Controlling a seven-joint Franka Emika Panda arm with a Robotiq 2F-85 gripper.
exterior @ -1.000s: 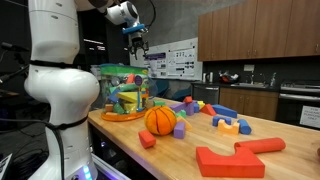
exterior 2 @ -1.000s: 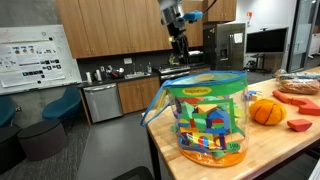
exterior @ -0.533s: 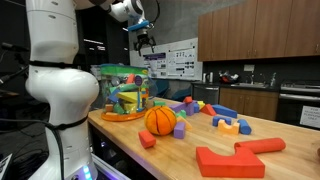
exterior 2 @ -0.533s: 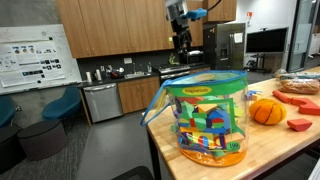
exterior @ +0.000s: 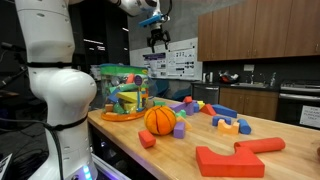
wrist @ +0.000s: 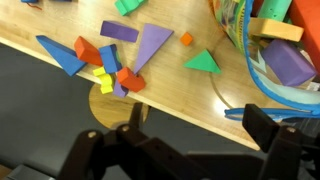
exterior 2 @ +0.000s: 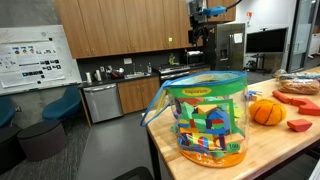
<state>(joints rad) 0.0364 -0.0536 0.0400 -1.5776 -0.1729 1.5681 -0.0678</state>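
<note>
Probably an office or lab break-room kitchen: wooden cabinets (exterior 2: 110,25), a dishwasher (exterior 2: 102,102), a steel fridge (exterior 2: 228,47), a research poster (exterior 2: 32,50), and a butcher-block desk (exterior: 200,141).

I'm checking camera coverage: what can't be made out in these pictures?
Exterior view: pincer too small and dark to show fine detail.
Wrist view: toy tub cut off by the top and right edges.
Exterior view: outer blocks hide whatever lies deeper in the tub.
</note>
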